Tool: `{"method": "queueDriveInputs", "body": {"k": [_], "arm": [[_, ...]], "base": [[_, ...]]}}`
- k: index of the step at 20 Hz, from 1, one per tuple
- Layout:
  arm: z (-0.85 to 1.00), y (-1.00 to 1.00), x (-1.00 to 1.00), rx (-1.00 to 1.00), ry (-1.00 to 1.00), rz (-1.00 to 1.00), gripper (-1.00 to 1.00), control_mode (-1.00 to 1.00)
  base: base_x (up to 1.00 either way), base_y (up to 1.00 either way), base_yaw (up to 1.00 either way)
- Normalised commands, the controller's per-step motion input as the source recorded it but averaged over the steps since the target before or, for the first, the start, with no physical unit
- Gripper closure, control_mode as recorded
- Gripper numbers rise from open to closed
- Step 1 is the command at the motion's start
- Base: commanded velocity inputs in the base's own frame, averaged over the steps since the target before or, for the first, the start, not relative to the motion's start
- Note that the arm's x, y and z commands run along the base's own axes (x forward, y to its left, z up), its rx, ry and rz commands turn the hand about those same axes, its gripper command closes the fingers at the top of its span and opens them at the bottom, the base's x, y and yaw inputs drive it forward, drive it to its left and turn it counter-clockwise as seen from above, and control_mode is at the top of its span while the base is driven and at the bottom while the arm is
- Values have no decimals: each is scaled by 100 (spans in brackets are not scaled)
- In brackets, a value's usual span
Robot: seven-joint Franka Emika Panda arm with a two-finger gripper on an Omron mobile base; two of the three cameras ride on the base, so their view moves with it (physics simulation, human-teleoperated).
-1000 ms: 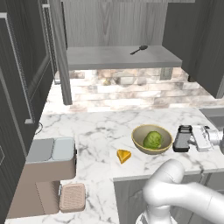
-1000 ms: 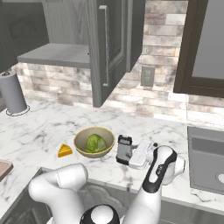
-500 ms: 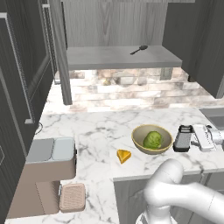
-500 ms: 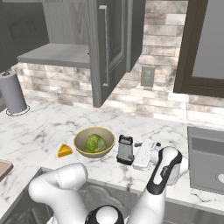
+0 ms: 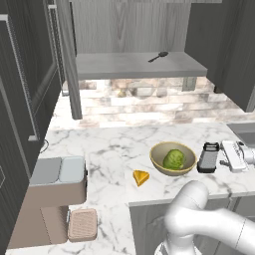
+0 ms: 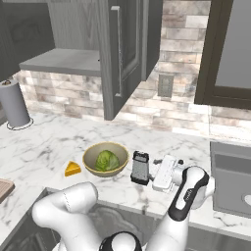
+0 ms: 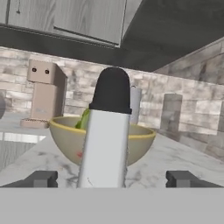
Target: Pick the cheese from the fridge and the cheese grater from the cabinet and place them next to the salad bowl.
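cheese grater (image 7: pixel 107 140) hides middle of salad bowl (image 7: pixel 65 140)

Silver, black-topped cheese grater (image 6: pixel 140 167); tan salad bowl (image 6: pixel 105 159).

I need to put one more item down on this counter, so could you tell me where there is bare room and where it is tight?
Bare marble lies behind the salad bowl up to the brick backsplash, and left of the cheese toward the coffee machine. It is crowded on the bowl's right: the cheese grater stands beside it, with the open gripper just beyond and the sink after that.
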Motion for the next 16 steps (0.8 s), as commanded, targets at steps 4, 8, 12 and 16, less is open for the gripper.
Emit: {"method": "queueDriveInputs", "body": {"k": [4,8,12,16], "arm": [[23,-38,0,8,0,0,-100,-100],[50,-18,-5,3,-13,0,-100,-100],[69,14,-48,0,-30,0,-100,-100],[72,45,-97,-3,-45,0,-100,-100]], "base": [[0,0,0],[0,0,0],[0,0,0],[0,0,0]]}}
